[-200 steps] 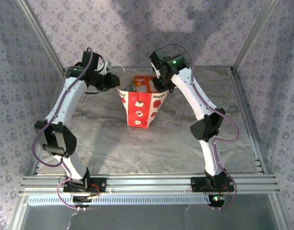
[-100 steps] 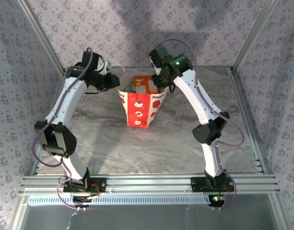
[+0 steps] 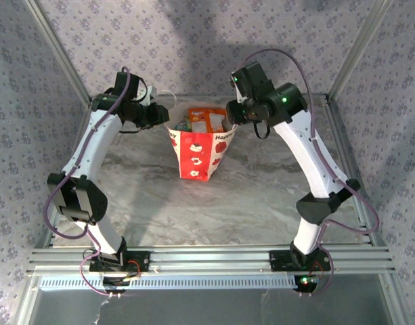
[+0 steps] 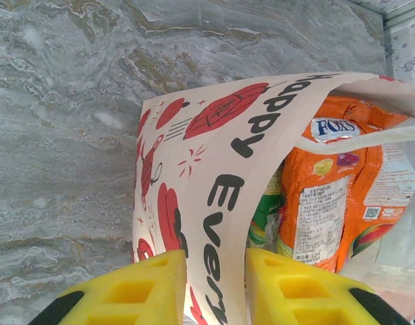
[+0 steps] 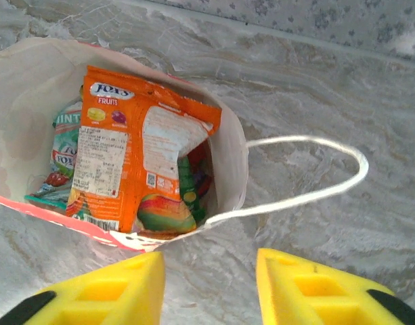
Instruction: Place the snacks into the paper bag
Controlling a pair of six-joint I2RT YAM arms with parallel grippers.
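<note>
**Top external.** The paper bag (image 3: 199, 154) stands upright at the middle of the far half of the marbled table (image 3: 261, 196), mouth up. "Happy" is legible on its front. The orange packet (image 3: 204, 120) sits inside the mouth. The left gripper (image 3: 161, 116) meets the bag's left rim, and the right gripper (image 3: 231, 116) hangs just beside the right rim. Bare table lies in front of the bag and on both sides of it.

**Left wrist.** The left gripper (image 4: 216, 291) is part open around the bag's (image 4: 193, 176) wall, which passes between its yellow fingers (image 4: 133, 291). The print reads "Happy" and "Every". Inside are the orange packet (image 4: 329, 203), marked "FOX'S", and a green packet (image 4: 265, 217).

**Right wrist.** The right gripper (image 5: 210, 284) has its jaws apart over bare table and holds nothing. The bag (image 5: 229, 156) lies just beyond it. The orange packet (image 5: 133, 162) reads "FOX'S FRUITS", and a teal packet (image 5: 63, 145) shows "MINT". A white string handle (image 5: 315, 169) loops out to the right.
</note>
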